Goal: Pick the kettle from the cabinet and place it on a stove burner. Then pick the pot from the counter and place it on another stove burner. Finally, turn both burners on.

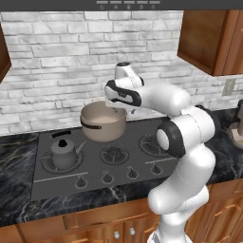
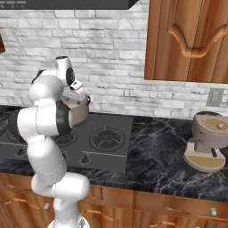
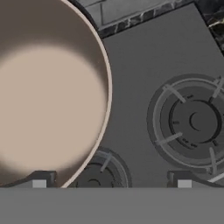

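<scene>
The end effector (image 3: 111,181) hangs spread wide and empty just above the pot's (image 1: 103,121) right rim; the pot sits on a rear burner, the kettle (image 1: 64,152) at its 7 o'clock on a front burner (image 1: 47,163)

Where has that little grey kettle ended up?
In the left base view the kettle sits on the front left burner of the cooktop, just in front of and left of the beige pot.
</scene>
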You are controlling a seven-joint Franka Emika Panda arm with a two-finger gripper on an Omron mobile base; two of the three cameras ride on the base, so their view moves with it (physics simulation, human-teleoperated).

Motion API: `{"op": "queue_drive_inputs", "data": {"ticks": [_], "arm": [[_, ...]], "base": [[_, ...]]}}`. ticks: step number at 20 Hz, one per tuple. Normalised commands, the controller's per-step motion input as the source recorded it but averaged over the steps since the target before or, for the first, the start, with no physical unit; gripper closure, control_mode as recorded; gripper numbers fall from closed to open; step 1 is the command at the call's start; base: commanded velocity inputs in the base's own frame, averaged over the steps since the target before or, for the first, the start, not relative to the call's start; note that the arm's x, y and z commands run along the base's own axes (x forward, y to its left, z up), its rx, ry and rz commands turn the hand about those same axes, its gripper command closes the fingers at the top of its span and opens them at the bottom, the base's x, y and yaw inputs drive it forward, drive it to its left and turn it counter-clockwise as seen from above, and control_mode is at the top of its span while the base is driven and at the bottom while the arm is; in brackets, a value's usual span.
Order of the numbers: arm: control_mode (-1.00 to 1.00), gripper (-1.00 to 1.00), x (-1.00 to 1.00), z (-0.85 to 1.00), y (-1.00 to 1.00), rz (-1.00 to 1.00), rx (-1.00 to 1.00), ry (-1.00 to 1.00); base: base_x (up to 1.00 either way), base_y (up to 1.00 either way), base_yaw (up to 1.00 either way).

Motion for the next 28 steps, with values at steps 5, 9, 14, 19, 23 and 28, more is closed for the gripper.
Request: {"op": "queue_drive_inputs", "data": {"ticks": [5, 9, 14, 19, 23, 28], "arm": [[-1.0, -1.0, -0.51, 0.0, 0.17, 0.0, 0.0, 0.0], [-1.0, -1.0, -0.51, 0.01, 0.17, 0.01, 0.0, 0.01], [-1.0, -1.0, -0.54, 0.0, 0.21, 0.02, 0.0, 0.0], [-1.0, -1.0, -0.55, 0.0, 0.26, 0.03, 0.0, 0.0], [-1.0, -1.0, -0.46, 0.0, 0.36, 0.04, 0.0, 0.0], [-1.0, -1.0, -0.45, -0.02, 0.38, 0.04, 0.0, -0.01]], "base": [[0.0, 0.0, 0.0], [0.0, 0.0, 0.0], [0.0, 0.0, 0.0], [0.0, 0.0, 0.0], [0.0, 0.0, 0.0], [0.0, 0.0, 0.0]]}}
